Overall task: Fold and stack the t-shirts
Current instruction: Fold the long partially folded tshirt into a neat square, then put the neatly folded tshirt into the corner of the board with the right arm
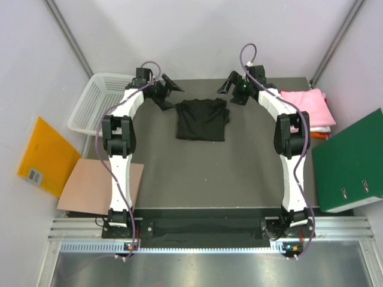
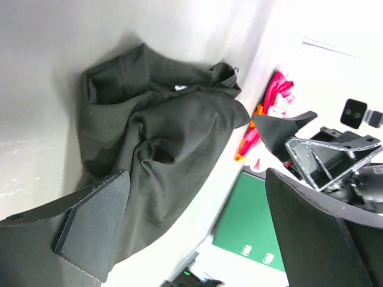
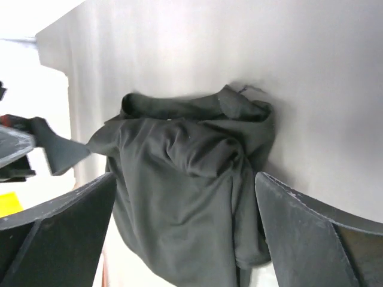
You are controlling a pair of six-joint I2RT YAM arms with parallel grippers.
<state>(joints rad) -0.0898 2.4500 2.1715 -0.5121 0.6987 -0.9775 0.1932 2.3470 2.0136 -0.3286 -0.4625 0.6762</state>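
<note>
A loosely folded black cloth t-shirt (image 1: 201,118) is shown lying on the dark grey table top (image 1: 197,173), toward its far edge. It is flanked by the left gripper (image 2: 196,174) and the right gripper (image 3: 185,176), each seen with jaws spread wide apart.

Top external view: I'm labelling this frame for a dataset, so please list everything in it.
black t-shirt: one, black, roughly folded, far middle of the table
folded t-shirts: one stack, pink on top with white and orange edges below, far right corner
green folder: one, green, right of the table
mesh basket: one, white, far left corner
envelope: one, yellow, left of the table
cardboard sheet: one, tan, at the near left edge
table: one, dark grey, under the arms
left gripper: one, black, open, beside the shirt's far left corner
right gripper: one, black, open, beside the shirt's far right corner
</note>
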